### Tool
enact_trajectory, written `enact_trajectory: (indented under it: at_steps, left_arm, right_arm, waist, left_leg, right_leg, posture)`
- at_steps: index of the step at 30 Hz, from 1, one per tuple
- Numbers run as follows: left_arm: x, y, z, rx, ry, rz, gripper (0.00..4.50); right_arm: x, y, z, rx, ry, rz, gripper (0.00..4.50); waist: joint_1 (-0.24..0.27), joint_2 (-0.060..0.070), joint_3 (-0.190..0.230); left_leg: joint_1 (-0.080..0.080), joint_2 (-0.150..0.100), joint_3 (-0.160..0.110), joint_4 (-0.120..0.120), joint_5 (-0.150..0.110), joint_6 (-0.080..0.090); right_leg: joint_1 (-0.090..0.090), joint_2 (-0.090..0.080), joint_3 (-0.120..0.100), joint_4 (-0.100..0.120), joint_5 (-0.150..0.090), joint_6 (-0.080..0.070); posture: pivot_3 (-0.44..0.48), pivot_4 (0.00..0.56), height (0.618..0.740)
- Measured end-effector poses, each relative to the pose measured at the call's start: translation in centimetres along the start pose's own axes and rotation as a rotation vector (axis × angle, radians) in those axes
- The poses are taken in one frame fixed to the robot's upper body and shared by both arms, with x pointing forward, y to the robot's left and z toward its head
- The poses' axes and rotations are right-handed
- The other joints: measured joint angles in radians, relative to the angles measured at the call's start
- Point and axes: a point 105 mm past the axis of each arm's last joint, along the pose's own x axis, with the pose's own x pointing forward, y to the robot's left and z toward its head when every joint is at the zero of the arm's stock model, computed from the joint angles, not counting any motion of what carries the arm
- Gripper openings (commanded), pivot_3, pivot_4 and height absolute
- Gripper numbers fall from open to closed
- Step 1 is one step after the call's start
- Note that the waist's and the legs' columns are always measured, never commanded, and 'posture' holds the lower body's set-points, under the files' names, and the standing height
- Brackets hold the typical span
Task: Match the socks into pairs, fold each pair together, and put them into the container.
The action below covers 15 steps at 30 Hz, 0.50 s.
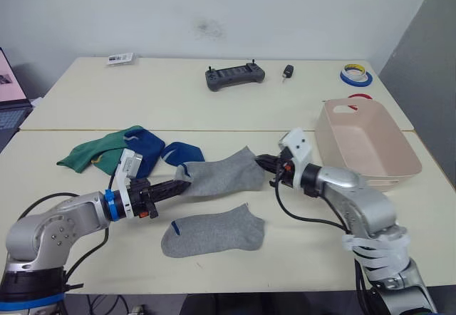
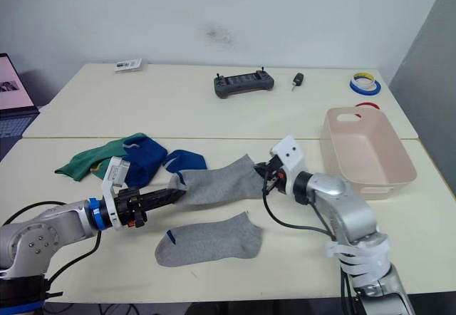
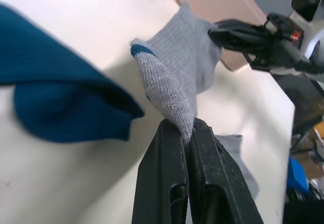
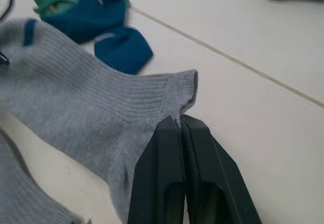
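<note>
Socks lie on the near half of the cream desk (image 1: 214, 108), and the landmark among them is the grey sock (image 1: 222, 173) stretched between the 2 claws. The left claw (image 1: 184, 180) has its black fingers pressed tight together on that sock's blue-trimmed end, with knit fabric pinched between the tips, as the left wrist view shows. The right claw (image 1: 265, 164) is likewise clamped flat on the ribbed cuff at the sock's opposite end, the 2 fingers closed with the edge of the cuff caught between them. Just nearer the robot than the held sock, a 2nd grey sock (image 1: 214, 232) lies flat on the desk, a short blue mark at its left end. Beyond the held sock's left end sits a heap of blue socks (image 1: 151, 147), with green socks (image 1: 92, 155) under and to the left of them. To the right of the held sock, past the right claw, stands the pink container (image 1: 370, 144). Far behind the held sock, a dark controller (image 1: 234, 76) rests on the back half of the desk.
</note>
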Motion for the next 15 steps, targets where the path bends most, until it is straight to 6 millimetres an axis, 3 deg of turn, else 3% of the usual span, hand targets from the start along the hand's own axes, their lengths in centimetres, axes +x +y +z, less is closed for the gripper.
enact_trajectory:
  at_steps: [5, 10, 15]
  left_arm:
    - [-1.8, -2.0, 0.8, -0.001, 0.078, -0.057, 0.0]
    - [-2.8, -3.2, -1.4, -0.07, 0.14, -0.087, 0.0]
    - [-3.1, -3.0, -4.7, -0.166, 0.152, -0.059, 0.0]
  right_arm:
    - [-3.1, 2.0, 0.5, 0.08, 0.0, 0.07, 0.03]
    - [-4.9, 5.1, -1.0, 0.211, 0.052, 0.137, 0.03]
    - [-4.5, 7.0, -3.6, 0.269, 0.133, 0.13, 0.03]
  waist:
    - [-0.001, 0.001, 0.0]
    - [-0.002, 0.002, 0.001]
    - [-0.002, 0.002, 0.001]
  left_leg:
    - [0.0, 0.0, -0.001, -0.001, 0.0, 0.0]
    - [0.001, 0.0, -0.001, -0.001, 0.0, 0.0]
    - [0.001, 0.0, 0.0, -0.001, 0.0, 0.0]
  right_leg:
    - [0.0, 0.0, 0.0, 0.0, 0.0, 0.0]
    - [0.0, 0.0, 0.0, -0.001, 0.0, 0.0]
    - [0.0, 0.0, 0.001, -0.001, 0.0, 0.0]
  posture:
    - [0.0, 0.15, 0.74]
    - [0.0, 0.15, 0.74]
    - [0.0, 0.15, 0.74]
